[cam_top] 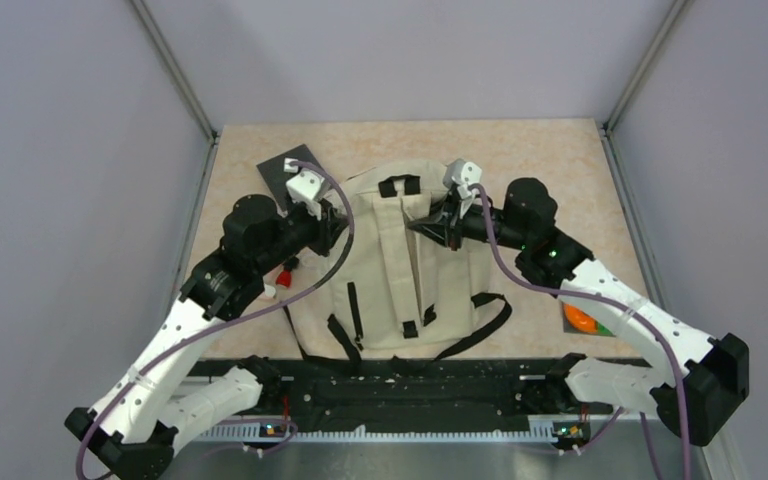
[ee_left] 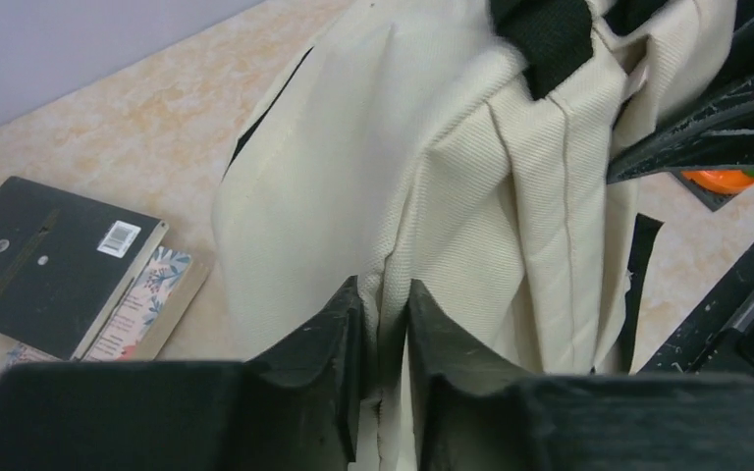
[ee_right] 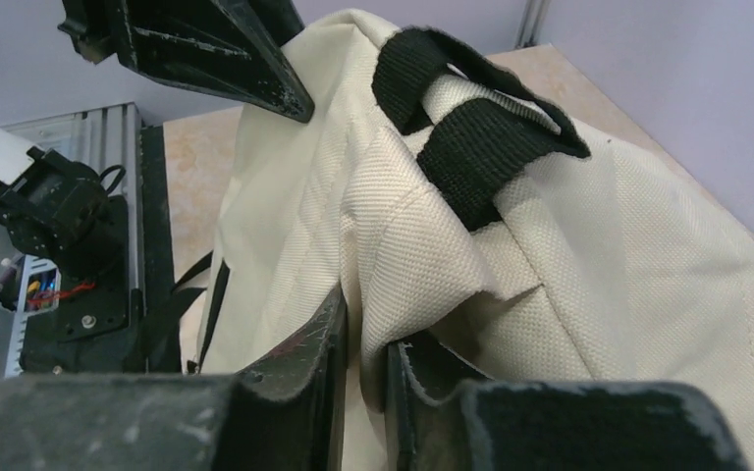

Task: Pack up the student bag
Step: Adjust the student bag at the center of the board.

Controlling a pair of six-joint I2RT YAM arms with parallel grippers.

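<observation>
Toward the far left corner of the desk a black notebook lies flat. It has a white barcode sticker near one corner, and the print is too small for me to read. A booklet with a flowered cover sticks out from under the notebook along one edge. Near the left edge, just beside my left forearm, lies a small red-and-white object; I cannot tell what it is.

My left gripper is almost closed, its two black fingers pinching a raised fold of cream cloth on the left side of the student bag. The bag lies in the middle of the desk between my two arms, strap side up. Its top is toward the far edge and its bottom close to the near edge. Cream shoulder straps run down its back, and a black carry handle loops at the top.

My right gripper is narrowed to a slit as well, clamped on a bunched fold of the bag's cloth just below that handle, on the upper right side.

By the right edge, partly behind my right forearm, an orange item sits with a bit of green beside it.
</observation>
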